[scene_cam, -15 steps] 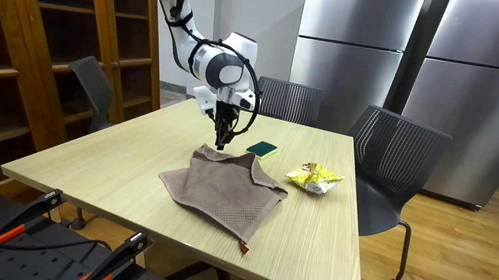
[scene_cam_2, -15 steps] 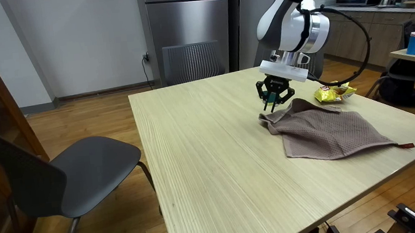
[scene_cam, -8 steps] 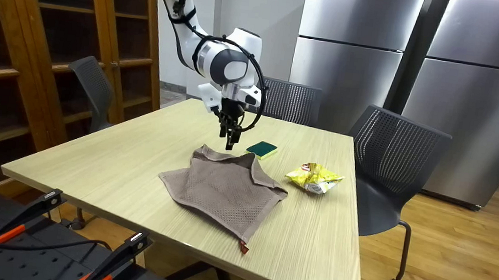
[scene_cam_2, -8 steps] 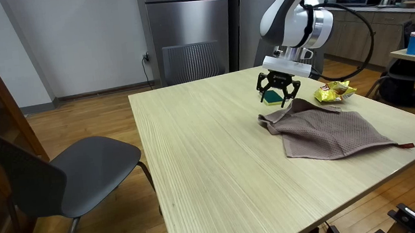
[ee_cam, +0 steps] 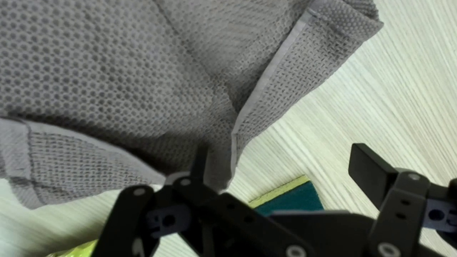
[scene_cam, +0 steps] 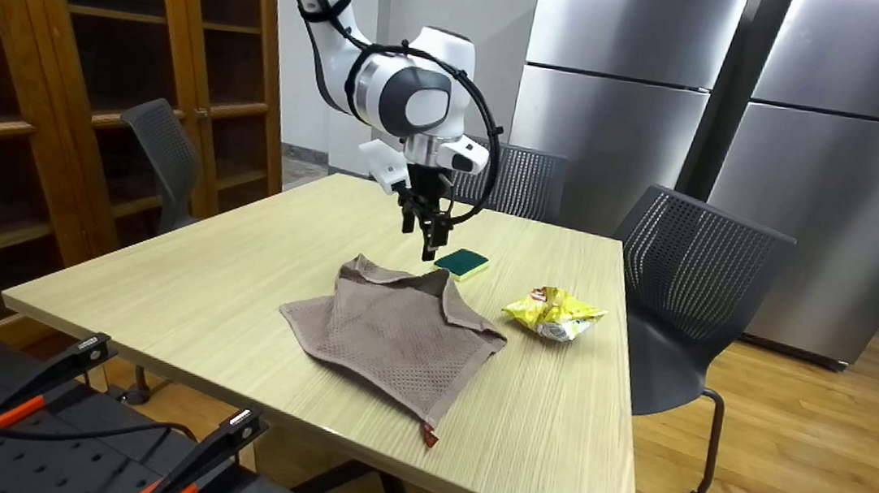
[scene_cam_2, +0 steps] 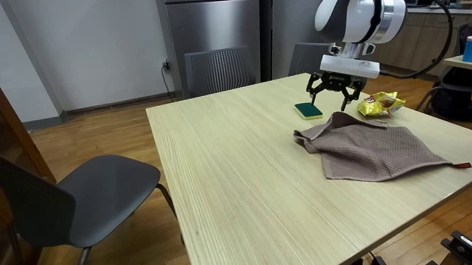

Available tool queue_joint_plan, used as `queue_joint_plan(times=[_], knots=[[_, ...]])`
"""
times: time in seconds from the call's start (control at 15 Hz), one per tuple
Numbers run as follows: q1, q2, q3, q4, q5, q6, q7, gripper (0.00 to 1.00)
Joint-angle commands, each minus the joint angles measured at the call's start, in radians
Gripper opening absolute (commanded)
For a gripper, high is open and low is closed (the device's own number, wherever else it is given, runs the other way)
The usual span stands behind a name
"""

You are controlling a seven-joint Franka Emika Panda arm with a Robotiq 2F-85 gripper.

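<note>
We record the claw [scene_cam_2: 328, 104] above the desk [scene_cam_2: 232, 184], its jaws well apart, near the green-and-yellow scrub sponge [scene_cam: 462, 263] and one turned-over edge of the grey-brown waffle-weave towel [scene_cam: 401, 336]. The sponge lies flat, green face up, just beside the towel. We log a crumpled yellow snack bag [scene_cam: 553, 314] near the towel.

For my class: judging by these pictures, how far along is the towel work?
Looks done: the towel lies on the table, some edges turned over. In hand: nothing; the open gripper hangs near towel and sponge. Perhaps left: straightening those edges, which lie unevenly.
</note>
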State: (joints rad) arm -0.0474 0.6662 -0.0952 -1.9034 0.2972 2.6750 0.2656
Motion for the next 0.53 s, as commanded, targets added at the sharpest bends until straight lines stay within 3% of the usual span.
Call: queue_joint_plan(times=[0.0, 0.47], knots=[[-0.038, -0.114, 0.013, -0.145, -0.030, 0.054, -0.085, 1.00], [-0.103, -0.226, 0.030, -0.321, -0.042, 0.135, -0.233, 1.00]])
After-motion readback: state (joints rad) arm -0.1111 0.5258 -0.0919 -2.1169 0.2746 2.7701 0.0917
